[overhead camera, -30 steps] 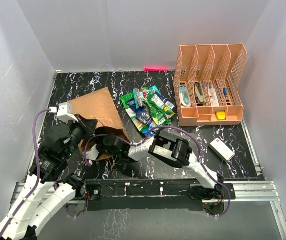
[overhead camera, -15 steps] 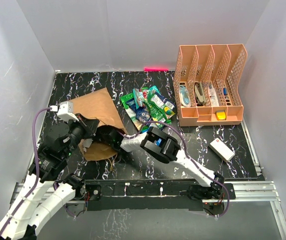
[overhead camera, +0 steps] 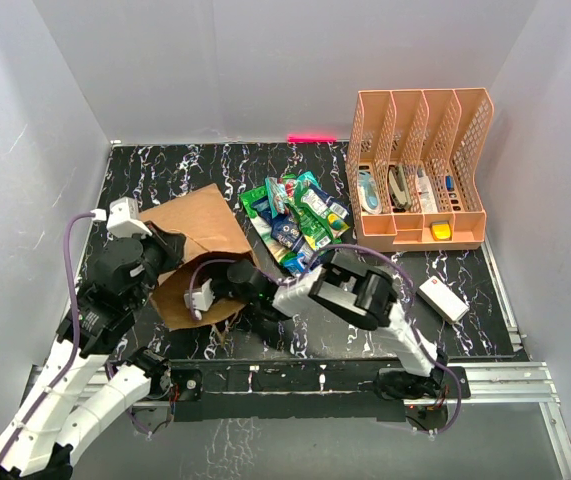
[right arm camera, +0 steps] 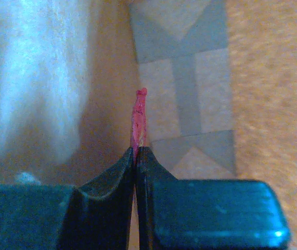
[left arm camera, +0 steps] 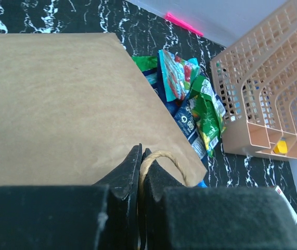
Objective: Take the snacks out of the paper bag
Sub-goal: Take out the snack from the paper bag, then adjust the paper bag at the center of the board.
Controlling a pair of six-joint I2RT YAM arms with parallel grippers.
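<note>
Inside bag, pouch in right end effector

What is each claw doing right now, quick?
Left claw: closed, pinching the paper bag by its handle.
Right claw: closed on a thin red pouch, inside the bag.

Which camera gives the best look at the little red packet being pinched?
Right wrist view: the red packet sits edge-on in the right gripper, inside the paper bag. The left wrist view shows only the bag's outside, and the top view also some of its open mouth; the packet is hidden in both.
</note>
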